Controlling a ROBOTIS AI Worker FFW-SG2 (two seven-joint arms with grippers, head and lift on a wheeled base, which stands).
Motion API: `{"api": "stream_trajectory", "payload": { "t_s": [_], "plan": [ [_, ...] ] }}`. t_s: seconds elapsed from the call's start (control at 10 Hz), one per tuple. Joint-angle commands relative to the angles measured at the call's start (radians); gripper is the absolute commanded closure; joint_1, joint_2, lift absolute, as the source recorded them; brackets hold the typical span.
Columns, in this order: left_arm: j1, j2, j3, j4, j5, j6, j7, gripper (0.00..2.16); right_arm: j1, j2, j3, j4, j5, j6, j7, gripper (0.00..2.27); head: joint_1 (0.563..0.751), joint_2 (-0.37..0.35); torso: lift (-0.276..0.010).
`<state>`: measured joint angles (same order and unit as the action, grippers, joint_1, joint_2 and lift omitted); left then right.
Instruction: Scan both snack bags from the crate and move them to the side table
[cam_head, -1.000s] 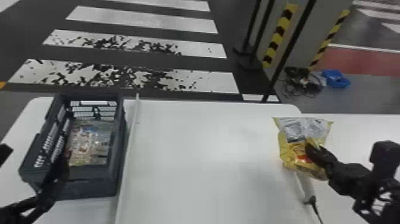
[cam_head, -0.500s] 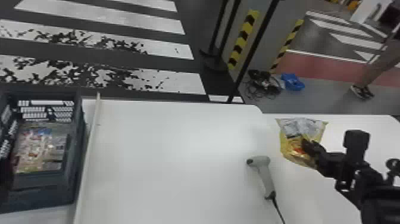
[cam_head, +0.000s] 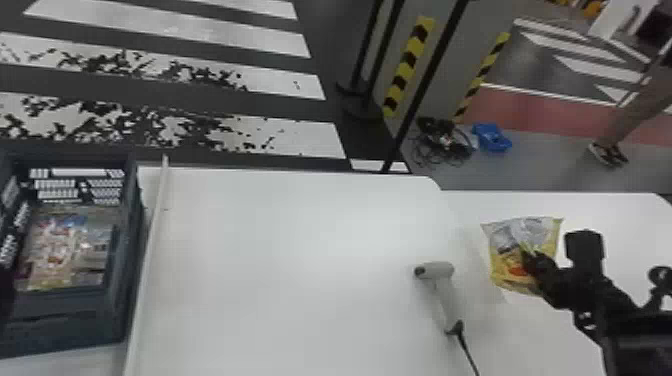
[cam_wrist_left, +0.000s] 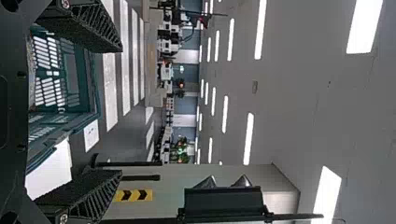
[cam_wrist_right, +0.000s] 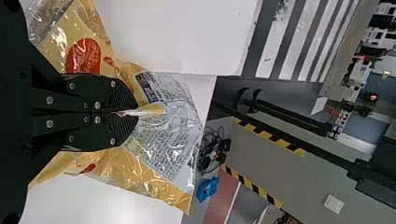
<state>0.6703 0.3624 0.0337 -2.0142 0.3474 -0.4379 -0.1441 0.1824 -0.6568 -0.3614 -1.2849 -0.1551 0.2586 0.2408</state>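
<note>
My right gripper (cam_head: 532, 265) holds the yellow snack bag (cam_head: 504, 265) over the side table (cam_head: 625, 215), right of the main table's edge. In the right wrist view the right gripper (cam_wrist_right: 136, 112) is shut on a pinched fold of the bag (cam_wrist_right: 163, 135). Inside the dark crate (cam_head: 131, 240) at the far left lies another snack bag (cam_head: 65, 250) in clear, multicoloured wrapping. The grey handheld scanner (cam_head: 445, 295) rests near the main table's right side. The left gripper (cam_wrist_left: 122, 112) is open with nothing between its fingers, the crate (cam_wrist_left: 86, 84) beyond it.
A white strip (cam_head: 152, 245) runs along the main table (cam_head: 290, 260) beside the crate. The scanner's cable (cam_head: 467, 350) trails off the near edge. Behind the tables stand black poles, and a blue bin (cam_head: 492, 137) sits on the floor by cables.
The head view has swung to the right, shifting crate and tables leftward. My right gripper, still holding the bag, has moved right, away from above the scanner and over the side table.
</note>
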Motion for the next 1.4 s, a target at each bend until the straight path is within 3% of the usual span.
{"api": "stream_trajectory", "payload": {
  "t_s": [0.0,0.4,0.5,0.6,1.0,1.1,1.3],
  "plan": [
    [0.006,0.004,0.003,-0.003,0.005,-0.017,0.000,0.07,-0.031,-0.027,0.052,0.076,0.061,-0.035,-0.023,2.24,0.695,-0.350,-0.095],
    [0.025,0.007,0.009,-0.001,0.013,-0.060,-0.006,0.07,-0.067,-0.086,0.068,0.196,0.085,-0.124,-0.024,2.23,0.695,-0.350,-0.095],
    [0.025,0.004,0.009,-0.003,0.013,-0.060,-0.008,0.07,-0.061,-0.084,0.068,0.199,0.075,-0.195,-0.024,1.56,0.695,-0.350,-0.095],
    [0.025,0.000,0.008,-0.005,0.012,-0.060,-0.008,0.07,-0.049,-0.083,0.068,0.199,0.069,-0.207,-0.020,0.01,0.695,-0.350,-0.095],
    [0.037,-0.005,0.011,-0.025,0.010,-0.060,-0.008,0.06,0.022,-0.037,0.018,0.145,0.042,-0.318,-0.051,0.00,0.695,-0.350,-0.095],
    [0.040,-0.008,0.012,-0.028,0.008,-0.057,-0.005,0.06,0.143,0.008,-0.057,-0.042,-0.040,-0.321,-0.049,0.00,0.695,-0.350,-0.095],
    [0.035,-0.016,0.012,-0.028,0.007,-0.054,0.001,0.05,0.284,0.149,-0.148,-0.378,-0.121,-0.222,-0.046,0.03,0.695,-0.350,-0.095]
  ]
}}
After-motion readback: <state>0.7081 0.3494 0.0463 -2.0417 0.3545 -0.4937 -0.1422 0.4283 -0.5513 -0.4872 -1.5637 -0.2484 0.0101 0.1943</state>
